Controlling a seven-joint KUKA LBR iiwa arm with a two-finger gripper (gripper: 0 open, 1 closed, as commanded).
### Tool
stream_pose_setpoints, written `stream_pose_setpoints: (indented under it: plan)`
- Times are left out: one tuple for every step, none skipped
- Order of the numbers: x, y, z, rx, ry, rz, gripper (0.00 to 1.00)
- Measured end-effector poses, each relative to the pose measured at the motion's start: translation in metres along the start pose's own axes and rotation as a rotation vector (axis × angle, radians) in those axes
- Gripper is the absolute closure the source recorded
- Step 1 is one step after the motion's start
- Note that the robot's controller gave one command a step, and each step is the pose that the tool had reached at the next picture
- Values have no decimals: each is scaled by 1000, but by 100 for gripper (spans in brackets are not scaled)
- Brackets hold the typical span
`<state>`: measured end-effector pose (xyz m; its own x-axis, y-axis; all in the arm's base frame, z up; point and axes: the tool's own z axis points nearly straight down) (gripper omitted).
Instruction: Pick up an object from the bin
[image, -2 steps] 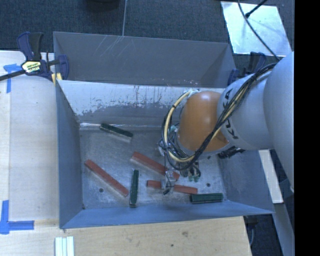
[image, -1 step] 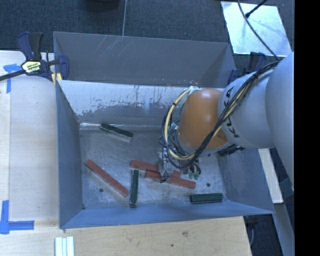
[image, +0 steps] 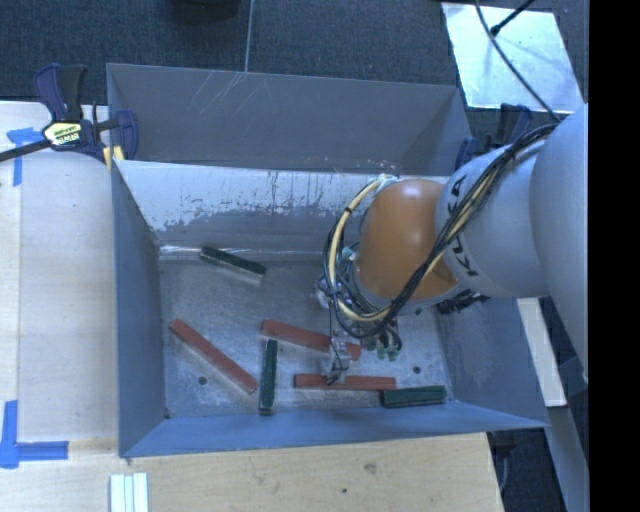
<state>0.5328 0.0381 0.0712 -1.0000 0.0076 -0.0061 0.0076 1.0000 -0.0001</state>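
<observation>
Six sticks (image: 212, 356) lie in the bin (image: 300, 125) — three red, three green; jaws over the front red stick (image: 362, 382), opening unclear — arm (image: 500, 230) lettered KUKA.

The single camera sits above the grey sheet-metal bin (image: 280, 120) and looks down into it at a slight tilt, exposing the inner face of the far wall more fully than that of the near wall. The bin occupies most of the frame; the white robot arm (image: 545, 215) with its orange wrist cover enters from the right edge.
</observation>
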Motion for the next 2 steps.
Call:
stream_pose_setpoints:
  plan:
    - [0,1,0,-1,0,-1,100]
    - [-9,-9,-163,0,-6,-24,100]
